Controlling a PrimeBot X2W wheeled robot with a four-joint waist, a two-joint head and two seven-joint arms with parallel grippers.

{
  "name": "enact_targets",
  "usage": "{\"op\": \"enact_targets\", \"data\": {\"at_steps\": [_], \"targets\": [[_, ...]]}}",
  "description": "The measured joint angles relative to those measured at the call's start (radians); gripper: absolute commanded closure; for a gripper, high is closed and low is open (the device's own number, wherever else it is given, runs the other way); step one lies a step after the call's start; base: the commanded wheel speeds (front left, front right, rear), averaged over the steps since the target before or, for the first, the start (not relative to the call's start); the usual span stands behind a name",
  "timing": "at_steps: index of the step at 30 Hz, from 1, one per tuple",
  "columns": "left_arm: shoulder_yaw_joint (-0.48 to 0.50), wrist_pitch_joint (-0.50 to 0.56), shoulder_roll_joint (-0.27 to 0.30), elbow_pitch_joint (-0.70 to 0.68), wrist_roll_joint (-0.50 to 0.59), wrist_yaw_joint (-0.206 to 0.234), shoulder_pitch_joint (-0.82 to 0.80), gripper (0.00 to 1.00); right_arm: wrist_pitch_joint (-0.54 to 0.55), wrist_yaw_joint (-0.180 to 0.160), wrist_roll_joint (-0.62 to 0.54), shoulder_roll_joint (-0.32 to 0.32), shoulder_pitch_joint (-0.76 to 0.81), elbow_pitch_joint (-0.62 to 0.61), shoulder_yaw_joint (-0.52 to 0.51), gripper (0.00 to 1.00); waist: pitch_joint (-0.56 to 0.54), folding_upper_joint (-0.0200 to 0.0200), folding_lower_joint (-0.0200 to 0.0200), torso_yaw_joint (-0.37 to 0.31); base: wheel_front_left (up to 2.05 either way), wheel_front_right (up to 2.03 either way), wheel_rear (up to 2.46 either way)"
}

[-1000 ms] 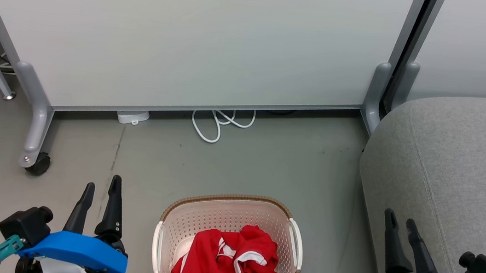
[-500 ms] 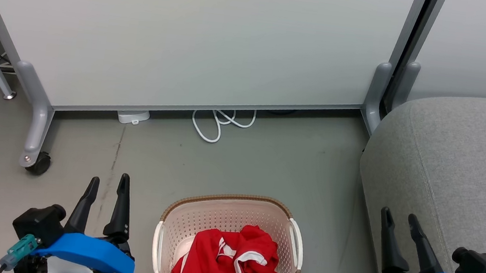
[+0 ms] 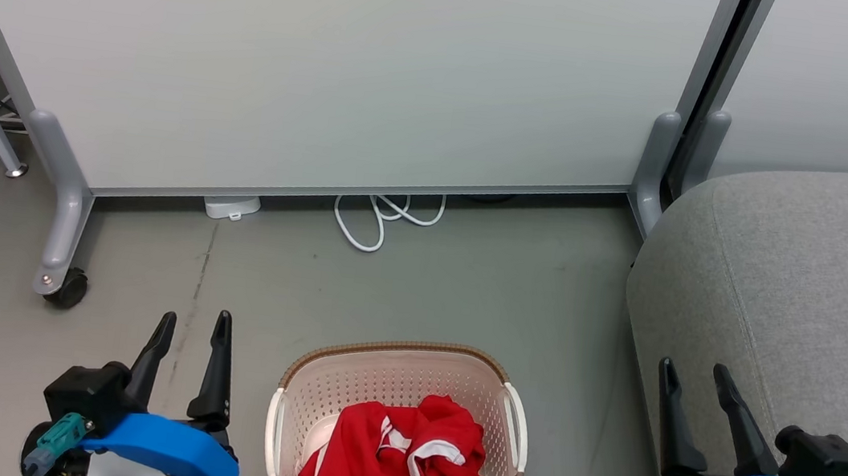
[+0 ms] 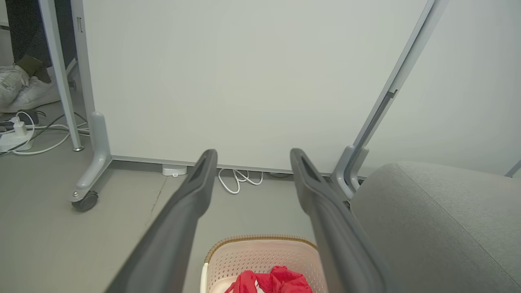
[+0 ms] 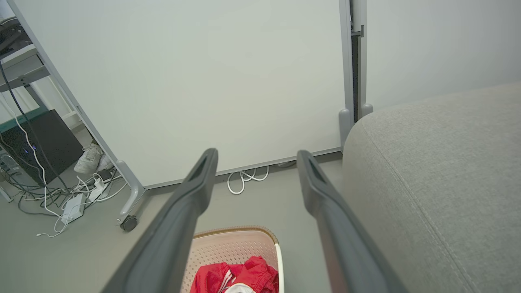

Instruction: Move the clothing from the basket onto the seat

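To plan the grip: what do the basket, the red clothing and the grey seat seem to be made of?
Cream-white perforated basket: likely moulded matt plastic, rows of holes. Bright red clothing with white stripes: soft thin fabric, probably synthetic, crumpled folds. Large grey seat: matt woven upholstery, stitched seam.

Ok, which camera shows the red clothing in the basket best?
The head view: the red clothing lies heaped in the basket, with nearly the whole pile visible, cut slightly by the bottom edge. Both wrist views catch just the pile's top at their bottom edge.
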Motion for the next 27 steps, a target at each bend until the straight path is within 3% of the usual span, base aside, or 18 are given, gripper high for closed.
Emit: {"op": "enact_targets", "data": {"at_steps": [27], "targets": [[0.006,-0.053,-0.014,0.023,0.177,-0.009,-0.010,0.00,-0.054,0.001,-0.203,-0.001,0.000,-0.003,-0.002,0.00,-0.005,0.0000,0.0000,-0.002,0.00,0.00,0.00]]}}
